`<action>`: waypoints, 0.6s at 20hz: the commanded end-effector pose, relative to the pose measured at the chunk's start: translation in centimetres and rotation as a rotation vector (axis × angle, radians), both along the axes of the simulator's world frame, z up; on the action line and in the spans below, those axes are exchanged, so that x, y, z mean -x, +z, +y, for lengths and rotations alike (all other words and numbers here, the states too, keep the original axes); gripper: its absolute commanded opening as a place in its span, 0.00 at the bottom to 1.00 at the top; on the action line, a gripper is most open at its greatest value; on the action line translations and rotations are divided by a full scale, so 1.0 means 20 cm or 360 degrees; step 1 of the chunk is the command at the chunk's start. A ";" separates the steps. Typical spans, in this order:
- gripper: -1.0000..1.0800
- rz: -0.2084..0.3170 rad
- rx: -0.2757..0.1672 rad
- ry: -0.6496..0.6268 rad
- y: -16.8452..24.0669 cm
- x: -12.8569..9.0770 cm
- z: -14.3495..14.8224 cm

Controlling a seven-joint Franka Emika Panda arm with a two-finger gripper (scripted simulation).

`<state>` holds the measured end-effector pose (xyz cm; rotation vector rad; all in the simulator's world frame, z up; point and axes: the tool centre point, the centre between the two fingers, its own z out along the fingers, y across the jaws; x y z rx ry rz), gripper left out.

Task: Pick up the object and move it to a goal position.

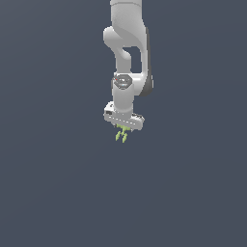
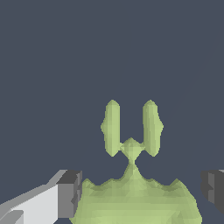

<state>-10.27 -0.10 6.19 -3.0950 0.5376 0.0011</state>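
Slippage is looming as the tool is pinching the yellow-green object only by its broad end, prongs dangling.

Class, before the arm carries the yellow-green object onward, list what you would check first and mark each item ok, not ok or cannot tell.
1. Object sits under the gripper: ok.
2. Object lies between the two fingers in the wrist view: ok.
3. Jaws touching the object on both sides: cannot tell; a gap shows at one finger.
4. Object lifted clear of the floor: cannot tell.
5. Goal position visible: not ok, no marker in either view.
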 end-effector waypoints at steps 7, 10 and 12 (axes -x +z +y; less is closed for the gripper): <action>0.96 0.0000 0.0000 -0.0003 -0.12 0.01 0.00; 0.96 -0.0001 0.0001 -0.0005 -0.19 0.01 0.00; 0.96 -0.0001 0.0001 -0.0006 -0.22 0.01 0.00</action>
